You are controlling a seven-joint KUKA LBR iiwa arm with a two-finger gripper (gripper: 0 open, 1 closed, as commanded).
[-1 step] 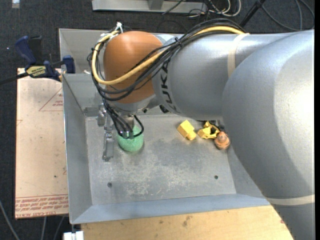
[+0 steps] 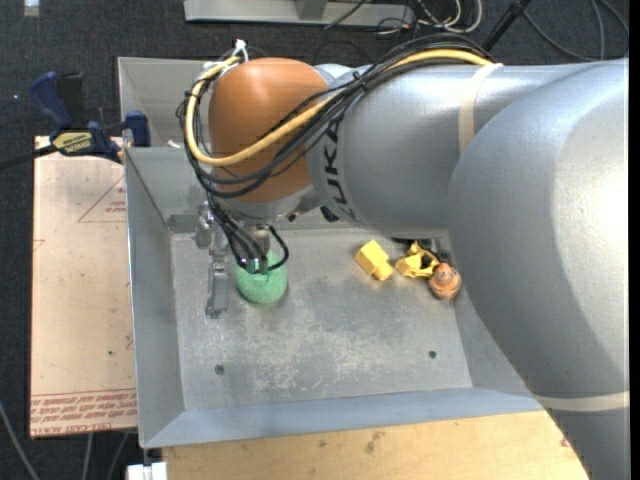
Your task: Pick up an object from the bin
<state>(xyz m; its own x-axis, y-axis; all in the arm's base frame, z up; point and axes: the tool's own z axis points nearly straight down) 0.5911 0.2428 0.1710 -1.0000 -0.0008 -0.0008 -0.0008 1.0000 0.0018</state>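
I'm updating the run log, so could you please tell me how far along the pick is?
Done: the gripper is low in the left part of the bin, right beside a green round thing. In hand: a grasp there, though I cannot tell whether it is gripped. Left: the lift; the green round thing looks to sit on the floor. A yellow block lies apart.

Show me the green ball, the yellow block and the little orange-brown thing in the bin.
green ball [image 2: 263, 287], camera view, its rounded front.
yellow block [image 2: 373, 261], camera view, its top face.
orange-brown thing [image 2: 445, 284], camera view, its middle.
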